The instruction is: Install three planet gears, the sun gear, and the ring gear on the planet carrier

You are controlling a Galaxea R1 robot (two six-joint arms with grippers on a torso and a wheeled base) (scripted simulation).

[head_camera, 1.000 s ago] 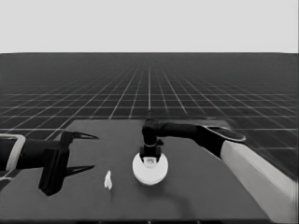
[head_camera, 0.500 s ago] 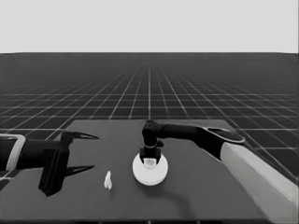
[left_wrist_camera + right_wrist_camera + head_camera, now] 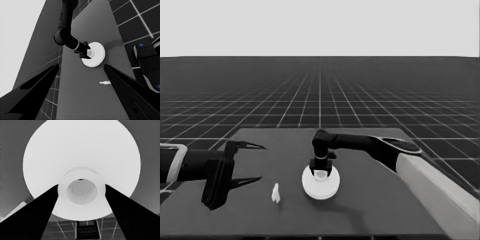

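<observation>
Right end effector (image 3: 320,171): I have it directly above the large round part (image 3: 320,182), its two fingers (image 3: 37,217) set either side of the raised hub; I read it as closed on the hub, the tips touching its wall in the right wrist view.
Large round part: lies flat mid-tabletop (image 3: 370,205), straight under the end effector; no gears or smaller round part show, so I judge they sit hidden beneath it.
Handling: looks rigid and light, a smooth hard disc; I expect it to slip if pinched on the flat rim.
Where to hold: the hub (image 3: 81,188), fingers on opposite sides, as now.
Axis: its hole points straight up along the fingers; as a flat disc it has no long axis.
Thin white piece (image 3: 275,193): lies apart, off to the end effector's side, towards the left arm.
Left end effector (image 3: 245,162): parked over the tabletop's left end, fingers spread, holding nothing.
</observation>
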